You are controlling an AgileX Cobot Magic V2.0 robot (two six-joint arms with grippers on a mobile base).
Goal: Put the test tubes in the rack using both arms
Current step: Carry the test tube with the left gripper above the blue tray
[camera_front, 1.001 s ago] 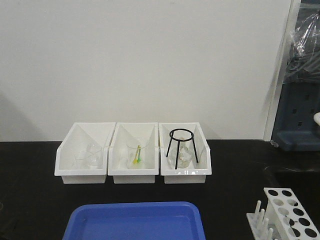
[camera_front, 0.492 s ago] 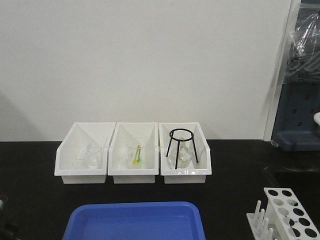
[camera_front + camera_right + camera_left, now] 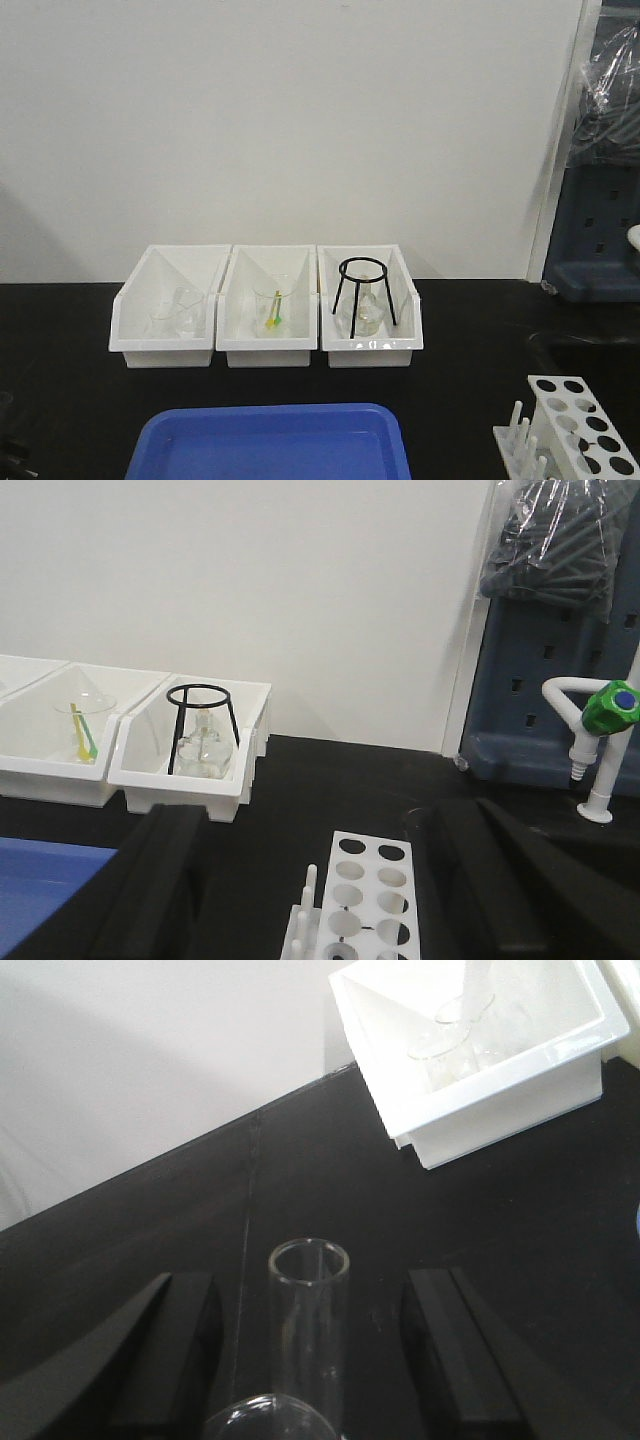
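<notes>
Left pincer point(image 3: 310, 1282) gapes wide either side of a test tube point(image 3: 308, 1345)

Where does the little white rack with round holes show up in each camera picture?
Front view: rack at the bottom right corner, partly cut off.
Left wrist view: not in it.
Right wrist view: rack at bottom centre, lower end cut off.
Shared landmark: the white bins, at least one in every view.
</notes>
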